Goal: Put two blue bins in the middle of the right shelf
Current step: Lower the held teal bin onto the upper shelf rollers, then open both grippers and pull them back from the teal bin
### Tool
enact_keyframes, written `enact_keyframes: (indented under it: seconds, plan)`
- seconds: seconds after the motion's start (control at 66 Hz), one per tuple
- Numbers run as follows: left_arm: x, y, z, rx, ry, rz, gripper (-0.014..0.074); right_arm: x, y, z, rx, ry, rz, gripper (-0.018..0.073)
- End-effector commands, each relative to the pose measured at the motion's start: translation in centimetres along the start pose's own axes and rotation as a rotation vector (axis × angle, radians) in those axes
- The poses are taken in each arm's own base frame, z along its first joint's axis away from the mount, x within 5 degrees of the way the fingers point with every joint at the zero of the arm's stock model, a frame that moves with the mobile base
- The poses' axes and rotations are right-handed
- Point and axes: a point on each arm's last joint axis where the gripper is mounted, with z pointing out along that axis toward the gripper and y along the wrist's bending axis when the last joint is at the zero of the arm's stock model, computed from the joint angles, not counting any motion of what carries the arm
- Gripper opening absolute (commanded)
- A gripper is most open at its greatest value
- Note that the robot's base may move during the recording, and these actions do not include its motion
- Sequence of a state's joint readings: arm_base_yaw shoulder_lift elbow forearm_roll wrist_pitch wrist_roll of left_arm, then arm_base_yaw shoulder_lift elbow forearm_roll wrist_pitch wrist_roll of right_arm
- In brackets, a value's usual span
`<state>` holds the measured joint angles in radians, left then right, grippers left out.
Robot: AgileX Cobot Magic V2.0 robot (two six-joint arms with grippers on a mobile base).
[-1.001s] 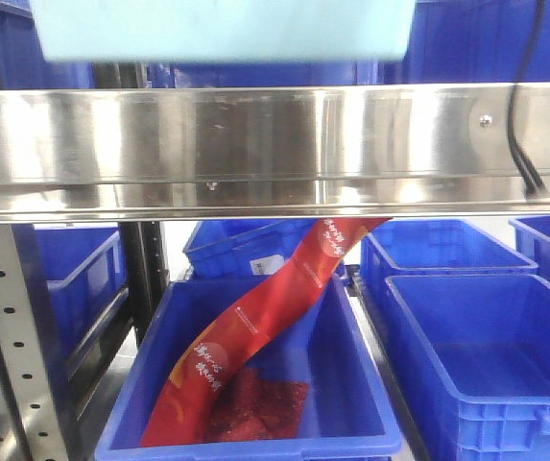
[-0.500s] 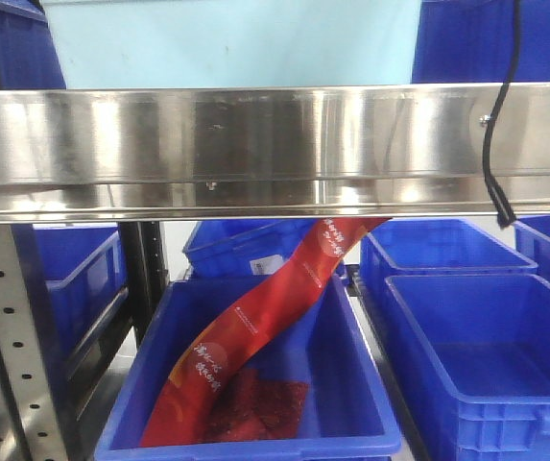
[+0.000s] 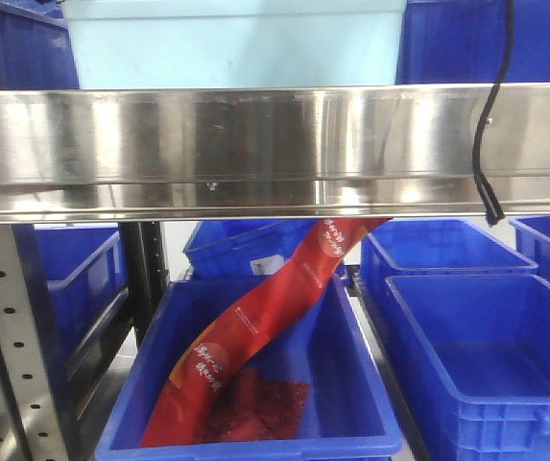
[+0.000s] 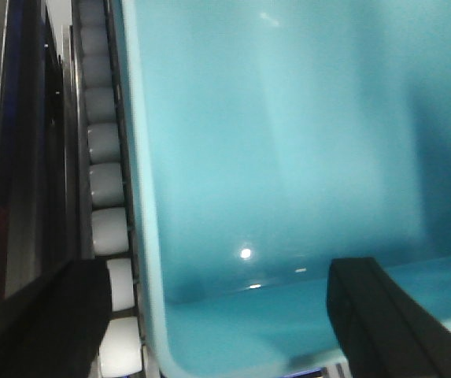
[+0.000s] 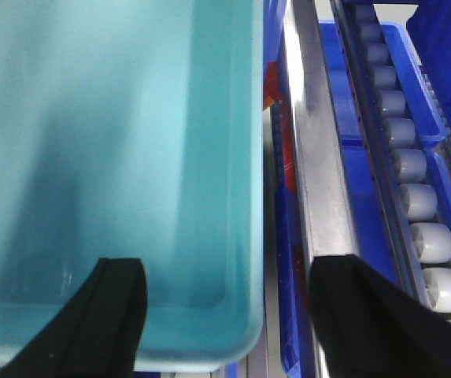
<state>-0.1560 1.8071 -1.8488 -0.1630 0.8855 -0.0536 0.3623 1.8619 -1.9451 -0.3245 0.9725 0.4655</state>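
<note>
Pretty much all shelving here: a shiny steel shelf rail (image 3: 275,144) runs straight across, with a perforated upright post (image 3: 11,336) on the left. White roller tracks (image 4: 107,197) line the shelf edges. Lighting's bright, bouncing off the metal.

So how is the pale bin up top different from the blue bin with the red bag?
The pale bin is light teal; the blue bin is deep blue. The pale bin sits above the steel rail, the blue bin below it. The pale bin looks empty in the wrist views; the blue bin holds a red bag. Both are open-topped plastic bins.
</note>
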Motion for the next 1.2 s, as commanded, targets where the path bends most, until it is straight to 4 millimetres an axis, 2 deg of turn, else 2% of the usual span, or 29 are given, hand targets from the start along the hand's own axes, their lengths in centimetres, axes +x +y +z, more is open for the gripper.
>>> enact_keyframes:
  seconds: [0.0,0.091,0.318,0.409,0.47,0.622,0.713,0.834,1.076,1.183]
  plan:
    - [-1.0,-0.6,-1.7,0.022,-0.044,-0.001,0.0461,-0.6,-0.5,-1.4,0.01,-0.034,-0.003,0.0338]
    - [-1.5,-0.9,-2.8,0.029,-0.039,0.005,0.0391,-0.8,-0.7,-2.4,0.009,-0.043,0.003,0.0282]
    - [-2.9,-1.4,-5.1,0.041,-0.083,0.018,-0.0104,-1.9,-1.4,-6.3,-0.027,-0.151,0.024,-0.0034]
    - [-3.0,-1.8,-5.6,0.077,-0.07,0.003,-0.0111,-2.2,-1.6,-7.3,-0.037,-0.179,0.02,-0.0167]
    - [-3.0,-2.0,-5.6,0.094,-0.07,-0.007,-0.0111,-2.3,-1.6,-7.6,-0.042,-0.197,0.001,-0.0167]
    - [-1.7,-3.8,-5.5,0.118,-0.115,0.025,-0.0111,-1.7,-1.7,-8.1,-0.068,-0.212,-0.032,-0.0167]
    - [-0.1,-4.9,-5.8,0.119,-0.168,0.06,-0.0111,-0.2,-2.1,-8.2,-0.072,-0.217,-0.085,-0.0167]
    - [2.0,-5.0,-7.3,0.131,-0.252,0.062,-0.0111,2.2,-2.6,-8.4,-0.1,-0.25,-0.114,-0.0167]
    - [7.9,-3.1,-9.0,0.109,-0.401,0.059,-0.0111,8.1,-3.4,-9.4,-0.23,-0.412,-0.152,-0.0167]
    - [10.4,-2.4,-10.1,0.11,-0.488,0.049,-0.0111,9.9,-3.6,-9.8,-0.285,-0.487,-0.158,-0.0167]
